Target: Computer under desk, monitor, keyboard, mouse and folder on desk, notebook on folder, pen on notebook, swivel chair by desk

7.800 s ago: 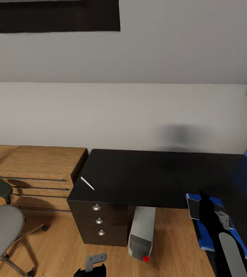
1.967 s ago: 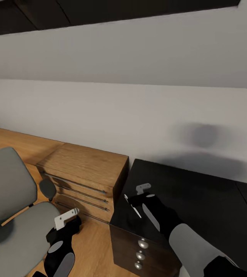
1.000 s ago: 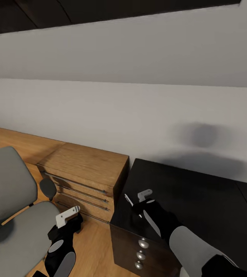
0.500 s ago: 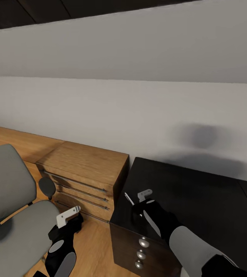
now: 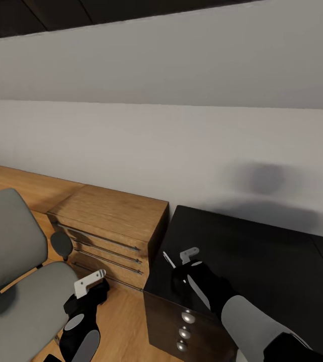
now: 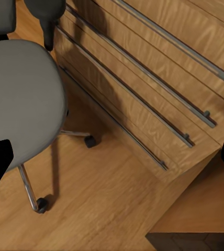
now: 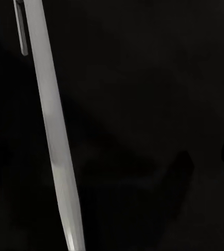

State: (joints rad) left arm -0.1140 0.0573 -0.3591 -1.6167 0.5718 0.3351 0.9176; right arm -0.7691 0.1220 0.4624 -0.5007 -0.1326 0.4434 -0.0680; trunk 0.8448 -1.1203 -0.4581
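The right end effector (image 5: 181, 262) is hovering over the pen (image 5: 169, 260) lying at the tabletop's (image 5: 262, 256) corner; its grip state is unclear. The left end effector (image 5: 92, 282) is hanging released beside the chair (image 5: 15, 281).

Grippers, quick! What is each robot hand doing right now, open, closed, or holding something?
Left gripper: open, holding nothing, beside the swivel chair.
Right gripper: at the pen on the desk; whether it grips it cannot be told.

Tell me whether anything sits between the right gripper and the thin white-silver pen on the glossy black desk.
Nothing visible does. The right gripper is right over the thin white-silver pen near the corner of the glossy black desk, with bare desktop around it; the wrist view shows the pen close up.
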